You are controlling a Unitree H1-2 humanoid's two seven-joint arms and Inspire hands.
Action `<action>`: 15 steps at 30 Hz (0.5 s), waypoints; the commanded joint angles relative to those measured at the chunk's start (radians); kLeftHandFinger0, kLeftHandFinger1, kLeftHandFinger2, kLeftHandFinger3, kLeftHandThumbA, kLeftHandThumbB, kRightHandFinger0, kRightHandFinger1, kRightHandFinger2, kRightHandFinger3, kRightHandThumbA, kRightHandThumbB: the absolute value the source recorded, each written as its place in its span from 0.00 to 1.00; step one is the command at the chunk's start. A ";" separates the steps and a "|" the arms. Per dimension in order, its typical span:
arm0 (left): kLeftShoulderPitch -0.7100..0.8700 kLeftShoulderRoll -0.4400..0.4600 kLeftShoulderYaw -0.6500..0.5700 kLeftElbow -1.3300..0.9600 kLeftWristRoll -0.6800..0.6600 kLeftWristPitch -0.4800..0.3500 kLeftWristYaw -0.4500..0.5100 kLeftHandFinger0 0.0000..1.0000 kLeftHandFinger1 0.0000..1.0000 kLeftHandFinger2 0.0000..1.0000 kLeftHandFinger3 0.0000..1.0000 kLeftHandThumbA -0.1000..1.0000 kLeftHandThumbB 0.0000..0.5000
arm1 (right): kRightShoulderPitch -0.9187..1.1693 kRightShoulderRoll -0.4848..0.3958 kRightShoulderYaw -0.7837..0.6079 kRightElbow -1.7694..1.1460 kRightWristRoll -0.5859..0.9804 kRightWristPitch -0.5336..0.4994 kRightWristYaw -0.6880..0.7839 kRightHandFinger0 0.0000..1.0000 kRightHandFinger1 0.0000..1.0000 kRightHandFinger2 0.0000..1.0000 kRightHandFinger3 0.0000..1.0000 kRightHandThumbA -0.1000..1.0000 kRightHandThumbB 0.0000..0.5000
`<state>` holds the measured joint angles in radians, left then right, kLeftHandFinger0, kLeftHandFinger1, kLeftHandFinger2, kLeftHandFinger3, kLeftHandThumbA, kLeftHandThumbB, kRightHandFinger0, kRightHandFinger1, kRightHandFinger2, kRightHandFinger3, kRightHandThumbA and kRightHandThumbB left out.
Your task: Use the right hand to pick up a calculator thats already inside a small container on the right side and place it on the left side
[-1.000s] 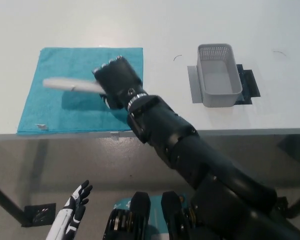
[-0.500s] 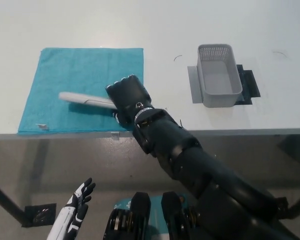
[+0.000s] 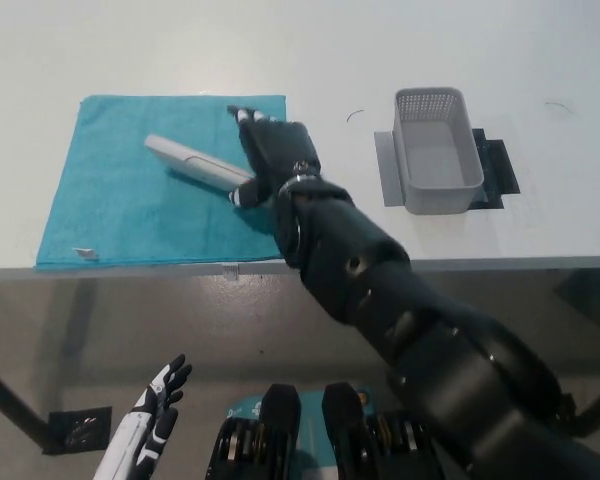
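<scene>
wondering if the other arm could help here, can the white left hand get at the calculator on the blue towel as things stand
Probably not. The left hand hangs open below the table edge, while the calculator lies on the blue towel with the right hand at its near end.

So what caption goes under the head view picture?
Black right robot hand lays the grey calculator on the blue towel, grey basket empty.

The black right hand [image 3: 277, 155] is over the blue towel [image 3: 110, 205], and the calculator [image 3: 195, 163] lies right beside its fingers [image 3: 245, 117], in the way on that side. Past the fingertips the white surface [image 3: 310, 50] is bare. The grey container [image 3: 437, 150] sits well apart on the other side.
</scene>
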<state>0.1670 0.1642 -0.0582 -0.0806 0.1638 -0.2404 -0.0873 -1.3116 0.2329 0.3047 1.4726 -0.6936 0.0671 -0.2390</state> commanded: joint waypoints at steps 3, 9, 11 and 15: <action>-0.017 0.026 -0.012 -0.033 0.007 -0.003 -0.023 1.00 1.00 1.00 1.00 1.00 0.39 | -0.271 -0.020 -0.218 -0.043 0.273 -0.009 0.117 1.00 1.00 1.00 1.00 1.00 1.00; -0.031 0.033 -0.020 -0.027 0.016 -0.006 -0.027 1.00 1.00 1.00 1.00 1.00 0.33 | -0.303 -0.033 -0.214 -0.040 0.245 -0.047 0.109 1.00 1.00 1.00 1.00 0.97 1.00; -0.033 0.036 -0.023 -0.028 0.016 -0.002 -0.028 1.00 1.00 1.00 1.00 1.00 0.34 | -0.304 -0.037 -0.202 -0.039 0.241 -0.049 0.106 1.00 1.00 1.00 1.00 0.97 1.00; -0.041 0.045 -0.030 -0.025 0.017 0.000 -0.030 1.00 1.00 1.00 1.00 1.00 0.32 | -0.300 -0.044 -0.181 -0.039 0.248 -0.054 0.100 1.00 1.00 1.00 1.00 0.94 1.00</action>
<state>0.1359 0.1882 -0.0792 -0.0805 0.1714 -0.2406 -0.0966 -1.5565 0.2033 0.1099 1.4579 -0.4883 0.0496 -0.1545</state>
